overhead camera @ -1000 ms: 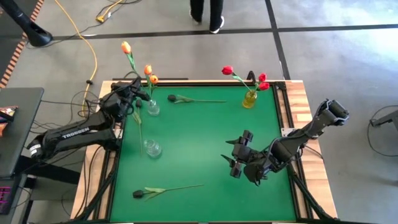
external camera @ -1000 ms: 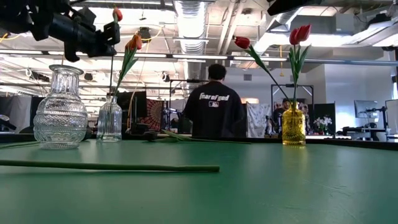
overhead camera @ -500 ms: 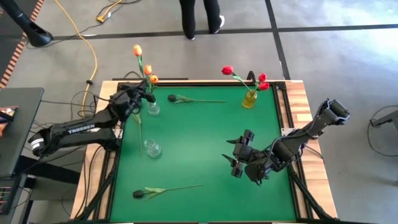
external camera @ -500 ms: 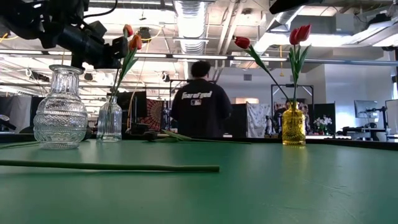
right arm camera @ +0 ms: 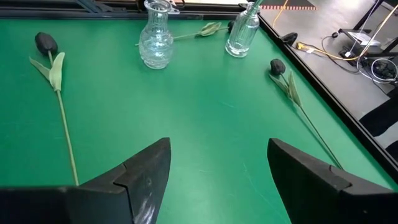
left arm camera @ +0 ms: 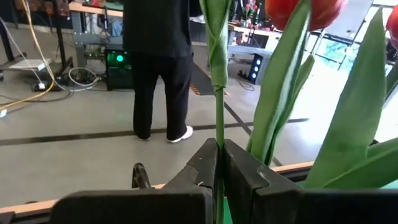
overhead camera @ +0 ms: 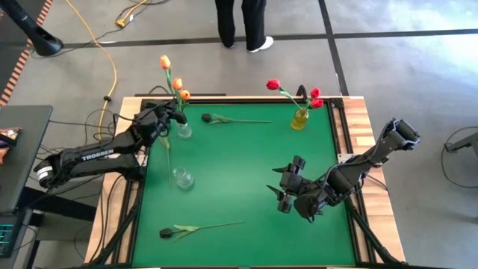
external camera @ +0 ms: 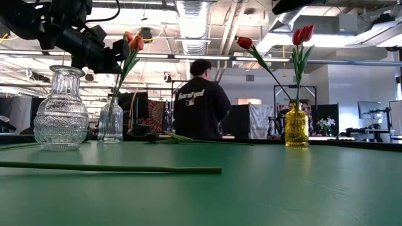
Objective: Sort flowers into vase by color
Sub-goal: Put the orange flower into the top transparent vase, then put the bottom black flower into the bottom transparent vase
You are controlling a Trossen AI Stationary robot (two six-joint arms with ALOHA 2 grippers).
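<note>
At the table's far left my left gripper [overhead camera: 172, 117] is shut on an orange tulip [overhead camera: 164, 61], right beside the small clear vase [overhead camera: 183, 131]. That vase holds two orange tulips [overhead camera: 180, 89]. A larger clear vase [overhead camera: 183, 178] stands nearer, with nothing in it. At the far right a yellow vase [overhead camera: 299, 119] holds red tulips [overhead camera: 273, 84]. Three dark tulips lie flat on the green table, one at the far side [overhead camera: 206, 117], one along the left edge and one near the front [overhead camera: 166, 233]. My right gripper [overhead camera: 287, 196] hovers open over the right half. My left gripper pinches the orange tulip's thin green stem [left arm camera: 219, 155] between its two fingers, below the leaf. The fingers come about level from the table's left and lie across the stem. The flower is lifted clear and near upright, its head [external camera: 134, 42] above the fingers.
A person [external camera: 201, 100] stands beyond the table's far edge. The table's raised wooden rim [overhead camera: 358, 112] borders the green mat. The middle of the mat [overhead camera: 239, 164] has free room between the vases and the lying tulips.
My left gripper has gone toward the small clear vase and a little down, still shut on the stem. The orange tulip's head has swung to the right, close to the two tulips in that vase. The person behind has shifted.
</note>
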